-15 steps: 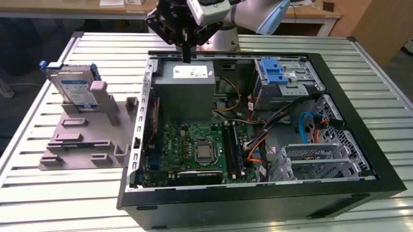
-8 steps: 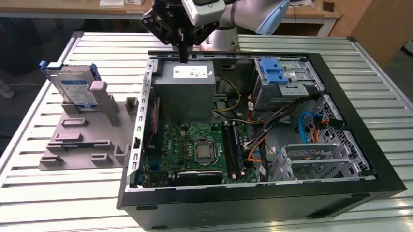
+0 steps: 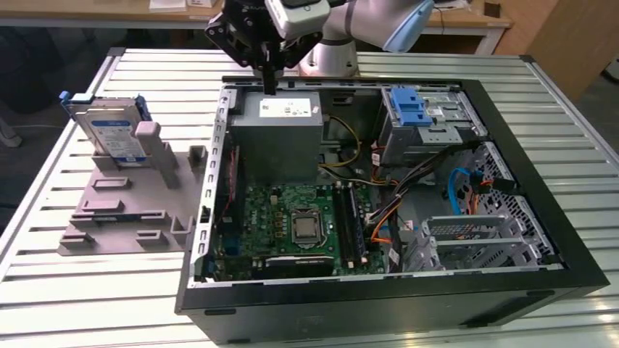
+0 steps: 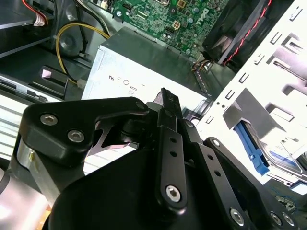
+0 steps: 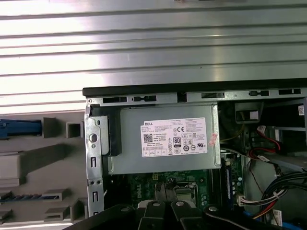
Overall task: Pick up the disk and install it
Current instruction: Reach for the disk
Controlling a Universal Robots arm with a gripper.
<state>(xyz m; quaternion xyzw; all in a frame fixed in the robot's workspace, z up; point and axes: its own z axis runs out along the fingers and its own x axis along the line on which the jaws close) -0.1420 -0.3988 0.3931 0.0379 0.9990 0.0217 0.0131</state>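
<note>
The disk (image 3: 109, 135) stands on edge in a grey holder (image 3: 121, 210) at the exterior view's left, outside the computer case; it is silver with a white-and-blue label and blue rails. Its blue rail (image 5: 19, 128) also shows in the first wrist view, and the disk (image 4: 284, 160) appears in the second wrist view. My gripper (image 3: 269, 88) hangs over the far end of the open case, just above the grey power supply (image 3: 280, 134), well apart from the disk. Its fingers (image 4: 168, 112) are pressed together with nothing between them.
The black computer case (image 3: 387, 288) lies open on a slatted metal table (image 3: 87, 297), with the motherboard (image 3: 290, 225), cables and a grey drive cage with a blue clip (image 3: 418, 112) inside. The case wall stands between my gripper and the holder.
</note>
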